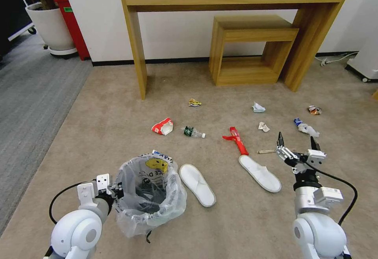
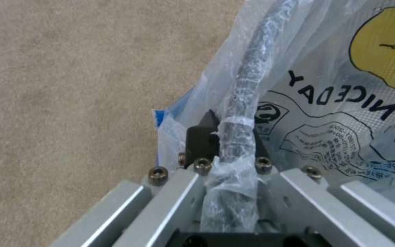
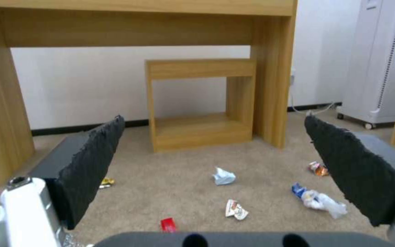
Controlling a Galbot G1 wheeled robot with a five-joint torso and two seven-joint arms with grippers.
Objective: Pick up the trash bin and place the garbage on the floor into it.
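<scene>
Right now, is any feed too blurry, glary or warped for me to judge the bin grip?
Head view: evenly lit, soft shadows under the tables, lines bowing at the edges; left claw at the trash bin rim. Left wrist view: soft but readable, bag lettering legible, fingers pinching the wrapped rim. Right wrist view: right claw pads near and blurry, floor litter sharper.

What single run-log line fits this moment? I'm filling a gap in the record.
left gripper: shut on trash bin rim | right gripper: open, above floor | garbage: scattered on carpet
</scene>
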